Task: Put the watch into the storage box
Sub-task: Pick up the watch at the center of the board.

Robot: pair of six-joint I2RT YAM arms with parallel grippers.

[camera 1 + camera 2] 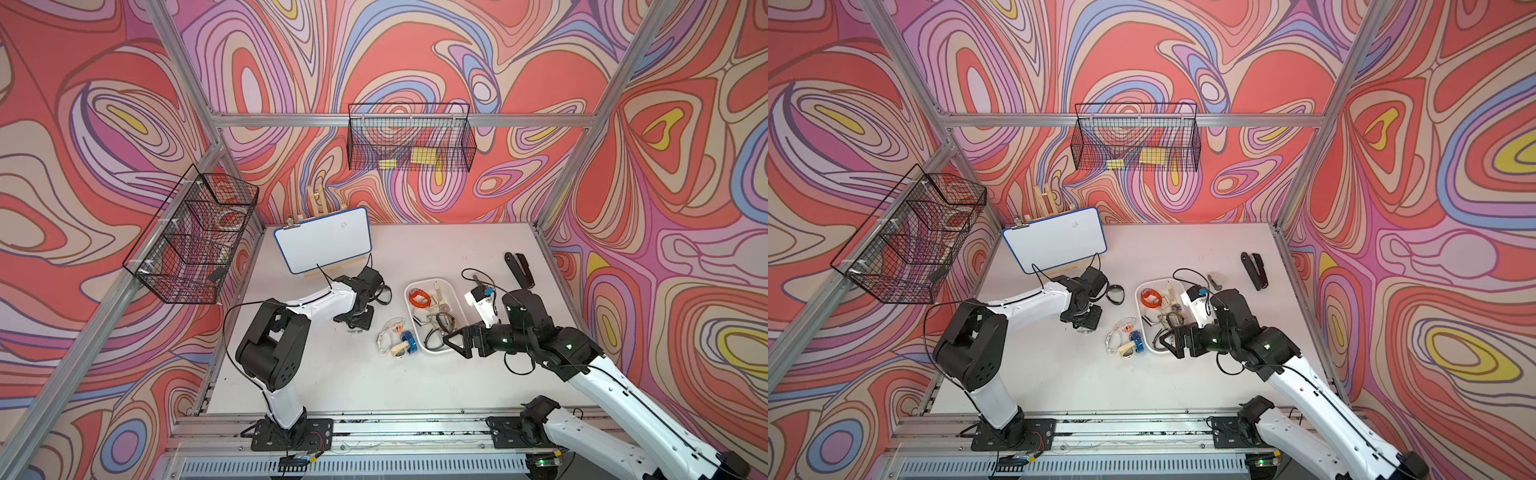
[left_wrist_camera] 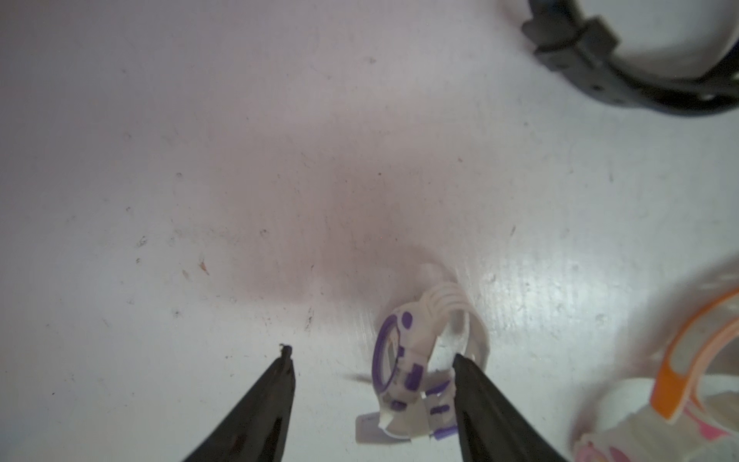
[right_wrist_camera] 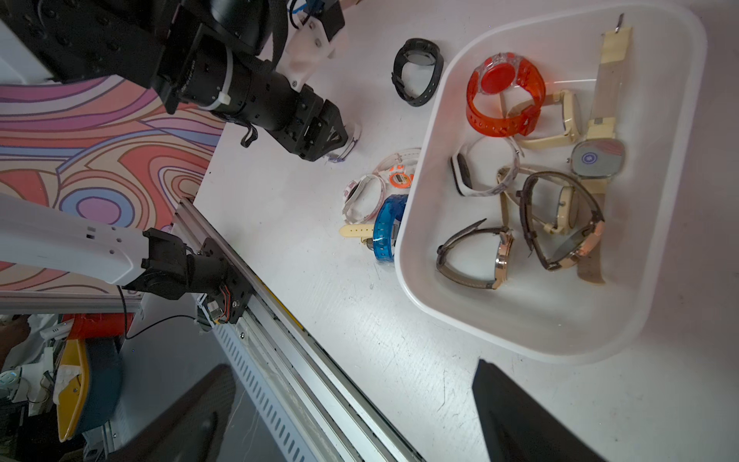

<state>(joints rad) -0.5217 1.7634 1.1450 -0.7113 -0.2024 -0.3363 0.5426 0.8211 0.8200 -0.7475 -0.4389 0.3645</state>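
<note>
A white watch with purple trim lies on the white table between the fingers of my left gripper. One finger touches its strap; the other finger stands apart from it, so the jaws are open. In both top views the left gripper points down at the table, left of the storage box. The white storage box holds several watches. My right gripper hangs open and empty over the box's near end.
A black watch lies beyond the left gripper. A blue watch, an orange-faced one and a pink one lie against the box's left side. A whiteboard, a black stapler and wire baskets stand farther off.
</note>
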